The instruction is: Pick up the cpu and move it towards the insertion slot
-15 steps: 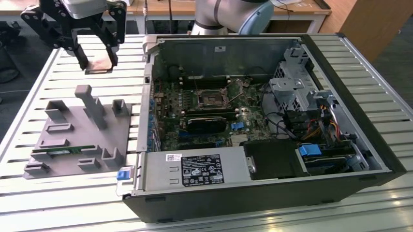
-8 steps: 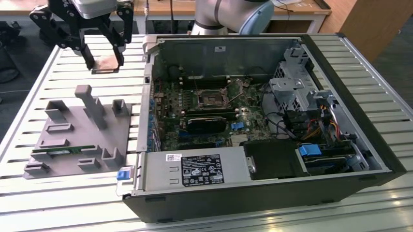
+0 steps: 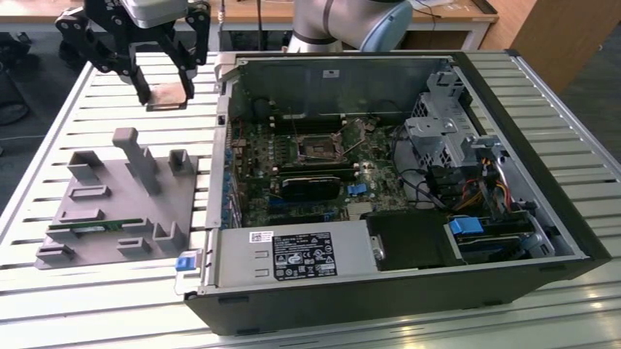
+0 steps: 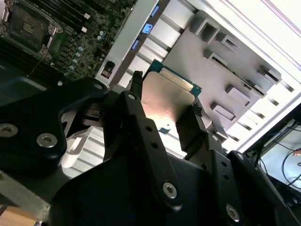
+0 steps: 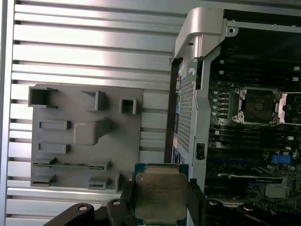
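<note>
Silvery metal catches the light on the cpu (image 5: 159, 197), which the end effector (image 5: 160, 207) is pinching by two opposite edges, a black finger (image 4: 136, 113) pressed against each side. In the second wrist view the chip (image 4: 167, 101) sits flat between those fingers, its green underside edge showing at the far corner. In the exterior view the end effector (image 3: 163, 91) hangs in the air with the chip (image 3: 167, 89) clamped between its tips, lifted clear of the slatted aluminium worktop (image 3: 87, 94).

Beneath and just off to one side of the end effector lies the grey fixture block (image 3: 121, 200), with raised posts and pockets; a thin green memory stick (image 3: 87, 226) rests in one of its grooves, well apart from the held chip.

The insertion slot (image 3: 318, 147), a dark square socket in a shiny metal frame, sits on the motherboard inside the open computer case (image 3: 408, 291), well away from the end effector, towards the exterior view's right. In the first wrist view the socket (image 5: 257, 104) lies beyond the case wall (image 5: 188, 117), off to the side of the gripped chip.
</note>
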Tool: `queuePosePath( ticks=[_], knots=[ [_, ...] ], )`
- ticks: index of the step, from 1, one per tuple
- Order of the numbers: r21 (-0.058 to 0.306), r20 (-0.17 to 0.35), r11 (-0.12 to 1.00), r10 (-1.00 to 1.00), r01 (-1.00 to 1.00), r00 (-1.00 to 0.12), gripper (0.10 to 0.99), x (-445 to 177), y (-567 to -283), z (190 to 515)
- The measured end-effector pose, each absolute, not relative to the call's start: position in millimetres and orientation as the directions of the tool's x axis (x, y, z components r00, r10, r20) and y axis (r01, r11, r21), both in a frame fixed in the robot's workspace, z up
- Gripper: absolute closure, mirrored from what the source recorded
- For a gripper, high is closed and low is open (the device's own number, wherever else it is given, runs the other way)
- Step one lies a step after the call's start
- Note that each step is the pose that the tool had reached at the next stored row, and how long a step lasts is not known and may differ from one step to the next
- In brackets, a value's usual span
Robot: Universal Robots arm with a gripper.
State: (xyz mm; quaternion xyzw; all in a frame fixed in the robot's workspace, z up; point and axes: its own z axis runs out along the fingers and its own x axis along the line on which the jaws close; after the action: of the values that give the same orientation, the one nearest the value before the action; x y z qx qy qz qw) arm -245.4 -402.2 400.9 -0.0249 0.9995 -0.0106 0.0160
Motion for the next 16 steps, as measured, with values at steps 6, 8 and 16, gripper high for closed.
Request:
queuePosePath(
  ticks=[6,8,16],
  knots=[
    [-0.022,-0.032,0.999,-0.050,-0.050,-0.998,0.545,-238.3,-402.2,400.9],
    [-0.022,-0.032,0.999,-0.050,-0.050,-0.998,0.545,-235.8,-402.2,400.9],
    [-0.022,-0.031,0.999,-0.050,-0.050,-0.998,0.545,-225.9,-402.2,400.9]
  ],
)
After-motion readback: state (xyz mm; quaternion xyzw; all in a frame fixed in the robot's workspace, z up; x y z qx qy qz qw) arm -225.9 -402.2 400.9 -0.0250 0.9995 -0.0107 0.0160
